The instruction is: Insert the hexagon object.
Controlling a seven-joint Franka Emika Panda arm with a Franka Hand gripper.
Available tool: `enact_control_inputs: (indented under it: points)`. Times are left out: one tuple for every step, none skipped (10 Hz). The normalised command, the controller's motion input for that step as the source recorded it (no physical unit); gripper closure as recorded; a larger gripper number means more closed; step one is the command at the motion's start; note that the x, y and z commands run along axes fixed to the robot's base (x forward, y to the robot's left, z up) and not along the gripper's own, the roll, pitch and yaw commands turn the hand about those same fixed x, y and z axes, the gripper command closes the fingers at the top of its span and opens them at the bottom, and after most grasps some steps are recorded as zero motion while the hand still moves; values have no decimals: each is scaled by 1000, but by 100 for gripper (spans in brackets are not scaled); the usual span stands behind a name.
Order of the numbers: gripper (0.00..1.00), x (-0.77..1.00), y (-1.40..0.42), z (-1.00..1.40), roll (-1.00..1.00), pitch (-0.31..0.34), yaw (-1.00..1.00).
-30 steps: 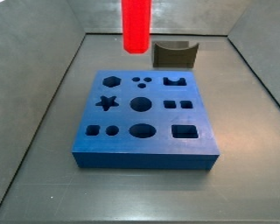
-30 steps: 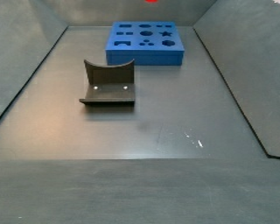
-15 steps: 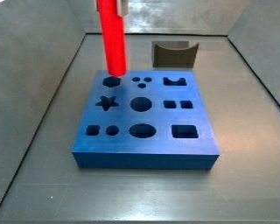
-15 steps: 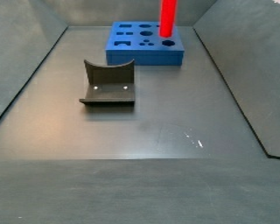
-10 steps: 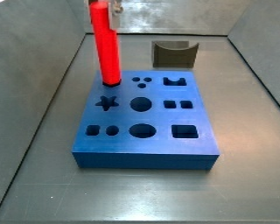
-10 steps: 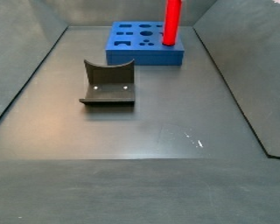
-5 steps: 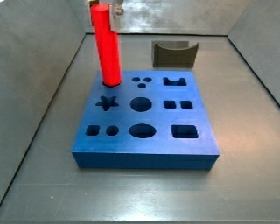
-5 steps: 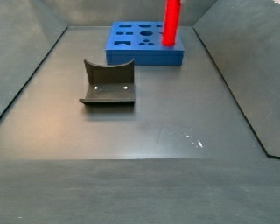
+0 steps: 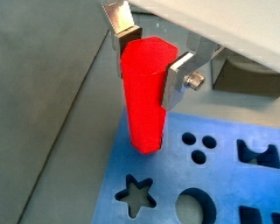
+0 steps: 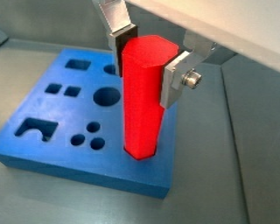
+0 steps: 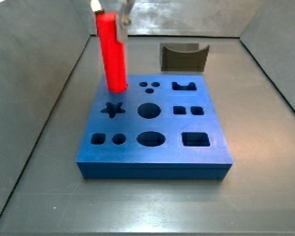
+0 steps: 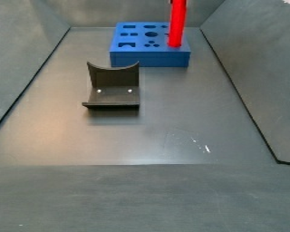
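Red rod (image 10: 145,96) stands upright, lower end at the corner hole of the blue block (image 10: 73,122); how deep it sits cannot be told. Gripper (image 9: 145,54) is above the block's corner, jaws pinching the rod's upper end between silver plates, visible in both wrist views.

Judgement: insertion under way. To do it well, keep the rod vertical, match its flats to the hole's sides, press straight down gently, and release only once it is seated.

Dark curved-top block (image 12: 112,86) lies well apart on the worktop (image 12: 172,127).
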Motion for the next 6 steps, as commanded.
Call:
enact_control_inputs:
  points:
    - [100,174,-109,-540,-11,0,106]
    - [100,323,-246,-454,0,16,89]
    - [100,446,-269,-309,0,51,17]
    - [100,426,-174,-149,0,66,0]
    - [100,0,0,0,0,-4,0]
    - [100,0,0,0,0,-11,0]
